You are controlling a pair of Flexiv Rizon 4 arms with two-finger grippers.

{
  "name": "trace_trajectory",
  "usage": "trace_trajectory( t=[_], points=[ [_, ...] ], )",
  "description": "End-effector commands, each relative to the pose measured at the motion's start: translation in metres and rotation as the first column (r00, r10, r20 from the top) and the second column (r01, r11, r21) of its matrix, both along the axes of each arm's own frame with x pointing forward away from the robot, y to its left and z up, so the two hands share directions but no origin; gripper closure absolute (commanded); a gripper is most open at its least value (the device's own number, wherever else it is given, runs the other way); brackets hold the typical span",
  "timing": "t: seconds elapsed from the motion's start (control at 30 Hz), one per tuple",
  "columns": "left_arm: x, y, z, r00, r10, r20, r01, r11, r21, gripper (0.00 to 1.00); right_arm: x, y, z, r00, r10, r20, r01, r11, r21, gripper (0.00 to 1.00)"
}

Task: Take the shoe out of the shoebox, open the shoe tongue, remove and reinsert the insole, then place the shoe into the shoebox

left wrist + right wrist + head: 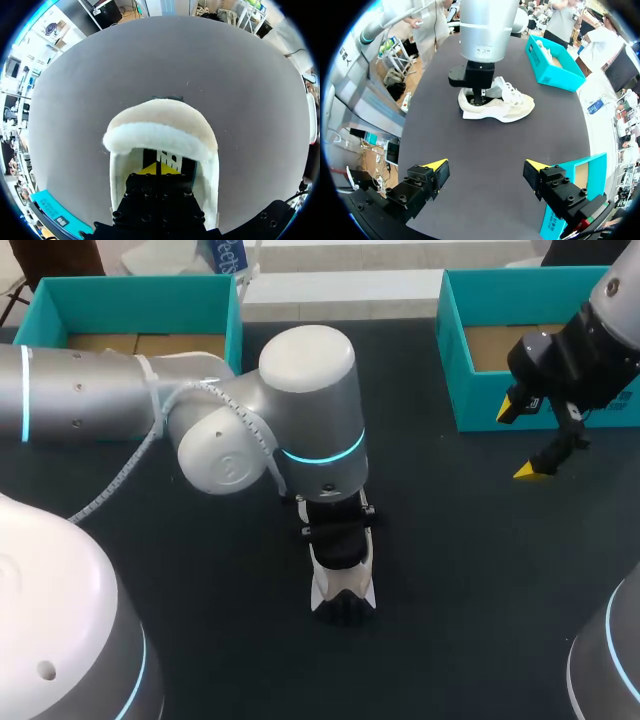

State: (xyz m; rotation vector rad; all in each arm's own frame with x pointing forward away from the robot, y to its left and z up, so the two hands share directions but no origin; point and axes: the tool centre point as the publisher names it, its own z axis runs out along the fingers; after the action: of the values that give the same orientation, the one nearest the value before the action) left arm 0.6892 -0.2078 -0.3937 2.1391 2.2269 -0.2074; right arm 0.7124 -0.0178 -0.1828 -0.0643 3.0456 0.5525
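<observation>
Fingers, left: the left gripper (pixel 157 169) stands down inside the shoe (pixel 160 140) at the heel opening. Its yellow tips are drawn together with only a thin seam between them, and whether the insole is caught in that seam cannot be told.
Fingers, right: the right gripper (pixel 486 167) is spread wide and holds nothing. It hangs above the table (pixel 450 570), well to the right of the shoe.
Shoe: it rests on its sole on the table, out of both boxes. The left box (pixel 232 320) lies beyond it to the left, the right box (pixel 455 370) beyond it to the right.
Step in hand: judged to be the insole work. Whether it is the pull or the refit cannot be settled, as the shoe's inside is mostly hidden by the gripper body.
Method advised: take the insole by its heel edge only, clear of the padded collar, then draw up and back along the heel — slowly, so the forepart peels free rather than buckling.
Support: nothing steadies the shoe. The right gripper would serve best pressing on the toe before any lift.
Risk: the whole shoe may rise or tip with the left gripper, or the collar may be pinched together with the insole.
</observation>
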Motion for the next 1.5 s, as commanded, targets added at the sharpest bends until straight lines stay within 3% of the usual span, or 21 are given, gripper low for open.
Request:
trace_trajectory(
  t=[0.03,0.43,0.5,0.57,0.63,0.67,0.7,0.77,1.5],
  points=[
    [0.001,0.011,0.029,0.997,0.012,0.071,-0.014,1.000,0.019,1.00,0.002,0.001,-0.001,1.000,0.000,-0.002,0.000,1.000,-0.002,0.00],
    [0.038,0.011,0.052,0.941,0.094,0.324,-0.100,0.995,0.003,1.00,0.002,0.001,-0.001,1.000,0.000,-0.002,0.000,1.000,-0.002,0.00],
    [0.040,0.010,0.053,0.933,0.098,0.347,-0.105,0.995,0.001,0.76,0.002,0.001,-0.001,1.000,0.000,-0.002,0.000,1.000,-0.002,0.00],
    [0.041,0.010,0.053,0.919,0.115,0.378,-0.123,0.992,-0.003,0.73,0.002,0.001,-0.001,1.000,0.000,-0.002,0.000,1.000,-0.002,0.00],
    [0.040,0.010,0.051,0.920,0.121,0.374,-0.133,0.991,0.009,0.60,0.002,0.001,-0.001,1.000,0.000,-0.002,0.000,1.000,-0.002,0.00],
    [0.040,0.010,0.050,0.919,0.123,0.375,-0.137,0.990,0.011,0.43,0.002,0.001,-0.001,1.000,0.000,-0.002,0.000,1.000,-0.002,0.00],
    [0.039,0.011,0.050,0.919,0.124,0.374,-0.142,0.990,0.019,0.16,0.002,0.001,-0.001,1.000,0.000,-0.002,0.000,1.000,-0.002,0.00],
    [0.038,0.011,0.049,0.917,0.126,0.378,-0.149,0.988,0.031,0.00,0.002,0.001,-0.001,1.000,0.000,-0.002,0.000,1.000,-0.002,0.00],
    [0.039,0.019,0.054,0.920,0.133,0.368,-0.161,0.986,0.045,0.00,0.002,0.001,-0.001,1.000,0.000,-0.002,0.000,1.000,-0.002,0.00]
  ],
)
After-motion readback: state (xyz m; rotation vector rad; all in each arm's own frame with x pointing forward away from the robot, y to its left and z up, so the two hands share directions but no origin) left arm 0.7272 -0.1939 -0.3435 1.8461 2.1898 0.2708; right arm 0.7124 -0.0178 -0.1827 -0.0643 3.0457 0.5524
